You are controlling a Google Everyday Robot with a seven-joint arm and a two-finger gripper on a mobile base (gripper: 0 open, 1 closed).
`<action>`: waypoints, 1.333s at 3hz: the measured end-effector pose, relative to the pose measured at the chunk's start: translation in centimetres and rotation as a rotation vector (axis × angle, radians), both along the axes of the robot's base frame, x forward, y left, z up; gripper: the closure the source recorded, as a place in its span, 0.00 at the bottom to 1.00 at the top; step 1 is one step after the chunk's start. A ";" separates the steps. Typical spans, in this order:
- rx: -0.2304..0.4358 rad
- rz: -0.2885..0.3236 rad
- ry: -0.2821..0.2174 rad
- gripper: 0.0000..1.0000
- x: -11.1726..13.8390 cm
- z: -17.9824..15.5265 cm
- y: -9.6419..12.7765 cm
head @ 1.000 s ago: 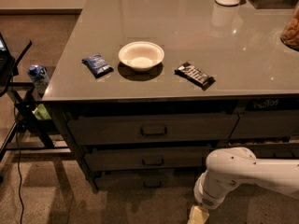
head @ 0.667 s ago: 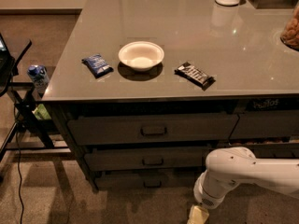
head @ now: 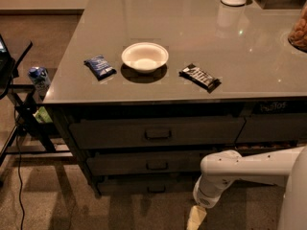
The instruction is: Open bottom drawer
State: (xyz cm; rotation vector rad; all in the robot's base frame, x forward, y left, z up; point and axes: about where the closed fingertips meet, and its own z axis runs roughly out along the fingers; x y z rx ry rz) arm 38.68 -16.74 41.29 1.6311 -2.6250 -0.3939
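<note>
The bottom drawer [head: 120, 184] is the slim lowest front of the three-drawer stack, down in the shadow just above the floor. It looks fully shut, flush under the middle drawer [head: 115, 164] and the top drawer [head: 110, 133]. Its small centre handle [head: 156, 189] is only dimly visible.

The hand [head: 196, 218] hangs low to the right of that handle, apart from it and pointing down at the floor. I cannot tell whether it is open or closed. The white arm [head: 249, 166] reaches in from the right at about the drawer's height, probably so the hand can meet so low a handle. Judging by this, the pull has not begun.

On the grey counter [head: 201, 23] above, a white bowl [head: 145, 56] sits between a blue snack packet [head: 100, 66] and a dark candy bar [head: 199, 76], all back from the front edge and clear of the work below. The glossy top carries reflections of lights. The floor [head: 57, 200] looks like brown carpet. To the left, a blue can [head: 39, 78] rests on a black stand [head: 19, 114].
</note>
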 end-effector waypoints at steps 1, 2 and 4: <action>0.000 0.000 0.000 0.00 0.0 0.0 0.0; 0.003 -0.007 0.023 0.00 -0.3 -1.3 -0.1; 0.079 -0.079 -0.013 0.00 1.2 -6.2 -2.4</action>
